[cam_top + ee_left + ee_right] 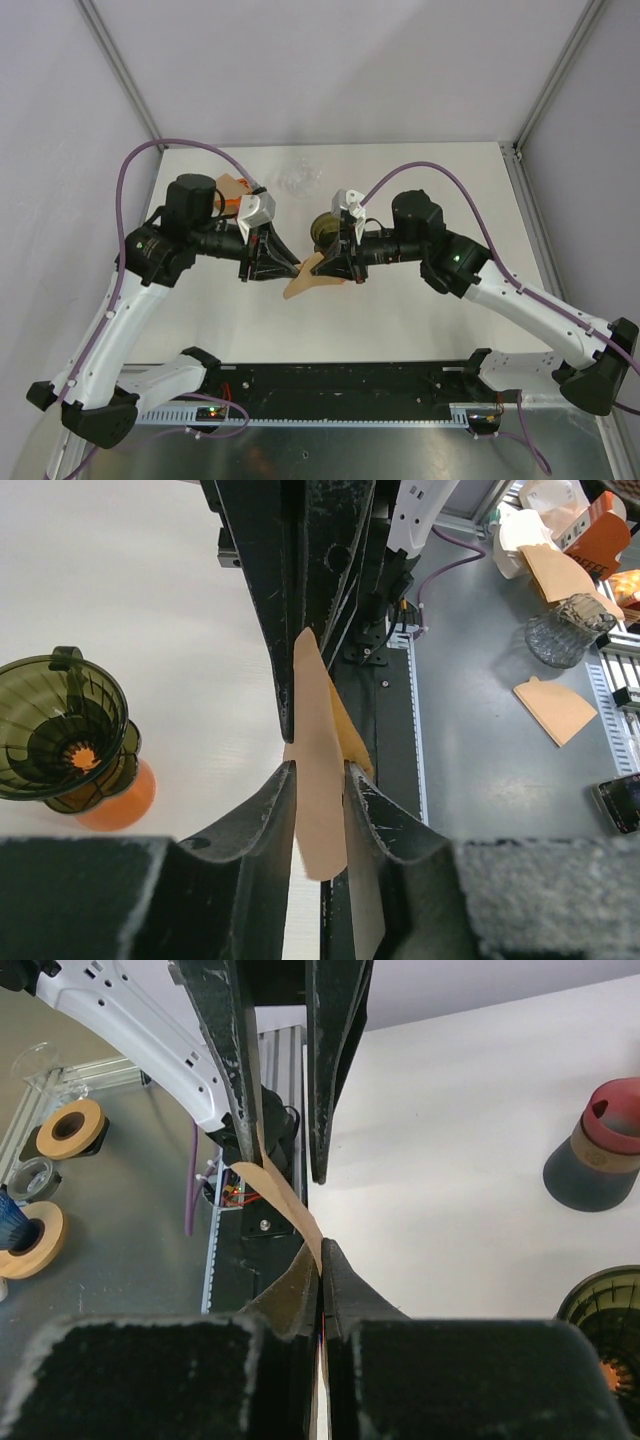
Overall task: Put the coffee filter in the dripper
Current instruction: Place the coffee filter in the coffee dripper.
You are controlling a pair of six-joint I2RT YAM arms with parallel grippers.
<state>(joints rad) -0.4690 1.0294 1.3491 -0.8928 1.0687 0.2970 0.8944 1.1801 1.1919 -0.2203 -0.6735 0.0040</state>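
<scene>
Mid-handover or opening of the paper coffee filter [305, 280], just beside the green dripper [324, 230]: right gripper [321, 1250] pinched on it, left gripper slightly open around it. Next: spread, then carry over dripper.

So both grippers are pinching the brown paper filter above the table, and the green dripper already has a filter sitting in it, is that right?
Not quite. Only the right gripper pinches the brown filter, the left gripper is slightly open around it, and the green dripper is empty: the left wrist view shows its bare ribbed inside.
</scene>
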